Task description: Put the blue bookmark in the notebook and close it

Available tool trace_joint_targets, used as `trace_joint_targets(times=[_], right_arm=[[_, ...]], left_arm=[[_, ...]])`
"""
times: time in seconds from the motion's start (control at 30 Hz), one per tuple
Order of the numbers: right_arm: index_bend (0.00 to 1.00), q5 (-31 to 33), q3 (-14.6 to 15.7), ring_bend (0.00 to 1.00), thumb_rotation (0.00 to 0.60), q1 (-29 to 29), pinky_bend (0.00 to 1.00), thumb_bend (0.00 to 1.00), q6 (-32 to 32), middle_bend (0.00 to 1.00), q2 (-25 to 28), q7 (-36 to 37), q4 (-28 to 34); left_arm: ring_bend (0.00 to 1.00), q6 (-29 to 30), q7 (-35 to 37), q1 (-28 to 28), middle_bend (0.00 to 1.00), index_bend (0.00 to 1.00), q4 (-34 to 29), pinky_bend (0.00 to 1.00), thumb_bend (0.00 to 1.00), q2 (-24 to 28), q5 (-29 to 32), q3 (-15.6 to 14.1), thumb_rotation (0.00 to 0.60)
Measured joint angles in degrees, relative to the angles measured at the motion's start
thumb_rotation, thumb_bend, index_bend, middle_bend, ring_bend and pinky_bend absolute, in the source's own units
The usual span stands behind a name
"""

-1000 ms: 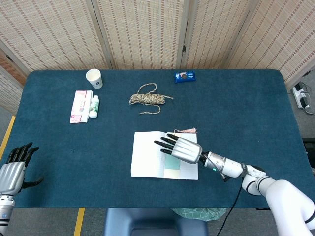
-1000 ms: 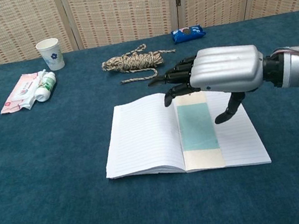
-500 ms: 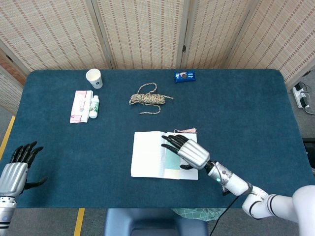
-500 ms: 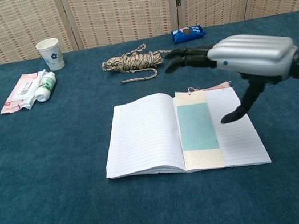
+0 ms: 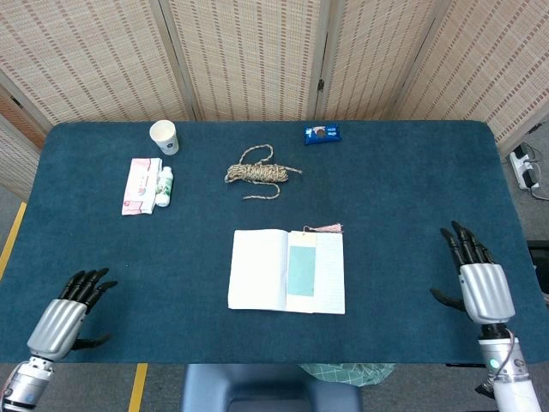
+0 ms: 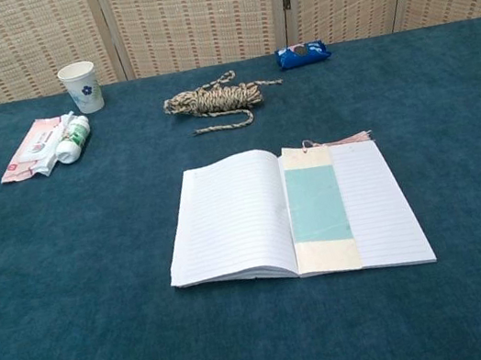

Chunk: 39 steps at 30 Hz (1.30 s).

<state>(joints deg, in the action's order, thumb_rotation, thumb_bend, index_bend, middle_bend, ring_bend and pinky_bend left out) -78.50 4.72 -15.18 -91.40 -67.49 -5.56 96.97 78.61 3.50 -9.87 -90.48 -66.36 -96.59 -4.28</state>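
With both hands' fingers spread and empty, take the light, floppy white lined-paper notebook (image 6: 293, 213) by its outer page edge, beside the blue card bookmark (image 6: 317, 204).

Looks like a robot test lab, not anyone's home: a worktop (image 5: 412, 172) covered in blue felt, woven folding screens (image 5: 257, 56) boxing it in behind, yellow tape (image 5: 137, 384) marking the grey floor at the near left, and a power strip (image 5: 525, 167) on the floor far right.
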Motion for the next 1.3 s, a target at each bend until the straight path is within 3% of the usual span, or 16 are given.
trace_joint_targets(times=[0.3, 0.47, 0.6, 0.73, 0.93, 1.3], right_arm=[[0.00, -5.1, 0.0, 0.00, 0.600, 1.9, 0.19, 0.00, 0.6, 0.00, 3.4, 4.9, 1.0], [0.00, -9.2, -0.3, 0.00, 0.600, 2.5, 0.16, 0.00, 0.0, 0.00, 3.1, 7.4, 0.3], [0.00, -12.6, -0.1, 0.00, 0.600, 2.9, 0.04, 0.00, -0.5, 0.00, 3.3, 12.1, -0.3], [0.00, -15.5, -0.1, 0.00, 0.600, 3.3, 0.03, 0.00, -0.6, 0.00, 3.7, 16.1, -1.5], [0.00, -15.1, -1.3, 0.00, 0.600, 3.8, 0.03, 0.00, 0.8, 0.00, 3.4, 16.4, -2.4], [0.00, -14.5, -3.1, 0.00, 0.600, 4.6, 0.03, 0.00, 1.8, 0.00, 3.6, 16.9, -2.6]], left_arm=[[0.05, -4.9, 4.1, -3.9, 0.14, 0.31, 2.0, 0.05, 0.14, -5.0, -7.2, -3.7, 0.600], [0.05, -8.4, 3.5, -6.6, 0.14, 0.30, 2.9, 0.05, 0.14, -8.9, -8.1, -4.0, 0.600], [0.05, -10.0, 2.5, -8.1, 0.15, 0.29, 3.8, 0.05, 0.14, -11.5, -7.3, -3.1, 0.600], [0.05, -10.3, 0.3, -8.8, 0.15, 0.29, 4.7, 0.05, 0.14, -14.4, -5.9, -1.6, 0.600], [0.05, -8.5, -3.6, -8.9, 0.16, 0.31, 7.4, 0.05, 0.13, -20.5, -4.0, 1.1, 0.600], [0.14, -2.6, -4.5, -9.4, 0.27, 0.39, 17.5, 0.16, 0.13, -33.5, -5.0, 2.7, 0.600]])
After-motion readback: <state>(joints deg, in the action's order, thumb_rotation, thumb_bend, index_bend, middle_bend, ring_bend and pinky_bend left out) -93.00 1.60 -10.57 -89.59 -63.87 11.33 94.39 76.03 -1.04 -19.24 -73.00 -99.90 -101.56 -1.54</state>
